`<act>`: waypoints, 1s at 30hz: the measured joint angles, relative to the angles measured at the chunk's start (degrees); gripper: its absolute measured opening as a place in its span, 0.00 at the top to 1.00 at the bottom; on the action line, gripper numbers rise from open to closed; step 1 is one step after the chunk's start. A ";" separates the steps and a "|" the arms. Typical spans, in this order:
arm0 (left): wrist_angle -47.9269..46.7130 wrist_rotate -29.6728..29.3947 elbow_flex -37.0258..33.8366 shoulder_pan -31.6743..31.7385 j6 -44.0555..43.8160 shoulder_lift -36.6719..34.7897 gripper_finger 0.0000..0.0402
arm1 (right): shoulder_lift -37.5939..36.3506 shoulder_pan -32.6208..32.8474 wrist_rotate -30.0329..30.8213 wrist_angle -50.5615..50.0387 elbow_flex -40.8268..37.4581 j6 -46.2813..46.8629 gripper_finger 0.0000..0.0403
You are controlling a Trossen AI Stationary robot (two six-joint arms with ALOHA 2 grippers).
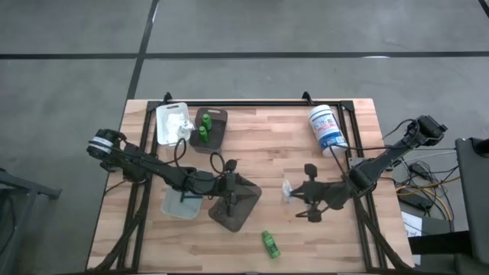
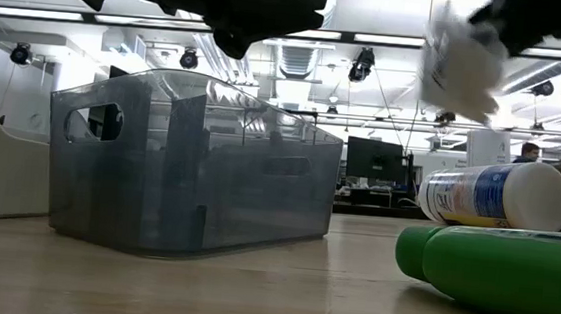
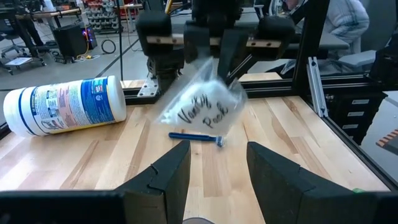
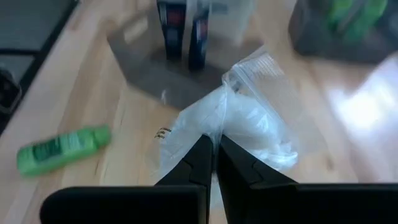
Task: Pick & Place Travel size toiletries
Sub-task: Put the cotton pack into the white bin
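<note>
Right pincer (image 4: 214, 163) is clamped on a white packet (image 4: 249, 124), holding it up off the counter (image 1: 344, 237). Left pincer (image 3: 214, 165) hangs partly open over the grey tray (image 1: 241, 206), and a green bottle (image 1: 270, 244) lies nearby.

Robotics lab or workshop — open industrial hall. Butcher-block table (image 1: 252, 153) on a black aluminium-extrusion frame (image 3: 314, 74), standing on a grey concrete floor (image 1: 69, 76). Ceiling strip lights (image 2: 390, 42) and mounted cameras (image 2: 21, 53) overhead. Monitors (image 2: 373, 159) on benches behind, cable bundles (image 1: 416, 183) by the table — a person (image 2: 528, 152) at the far side.
</note>
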 joint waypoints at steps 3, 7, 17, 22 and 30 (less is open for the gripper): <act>0.39 -0.01 0.00 0.00 0.00 0.00 0.59 | 0.27 -0.34 0.66 5.78 -0.02 -5.36 0.97; 1.60 -0.02 0.00 0.02 0.06 -0.01 0.59 | 1.62 -1.56 0.63 12.38 -0.07 -11.01 0.97; 2.41 -0.89 0.00 0.20 0.50 -0.04 0.59 | 9.47 -6.12 -2.54 25.05 -0.06 -19.90 0.97; 2.74 -3.21 0.00 0.24 0.62 -0.04 0.59 | 12.77 -7.91 -9.10 30.10 0.63 -21.89 0.98; 2.78 -3.65 0.00 0.31 0.63 -0.04 0.59 | 16.97 -10.36 -10.70 36.17 0.92 -24.56 0.98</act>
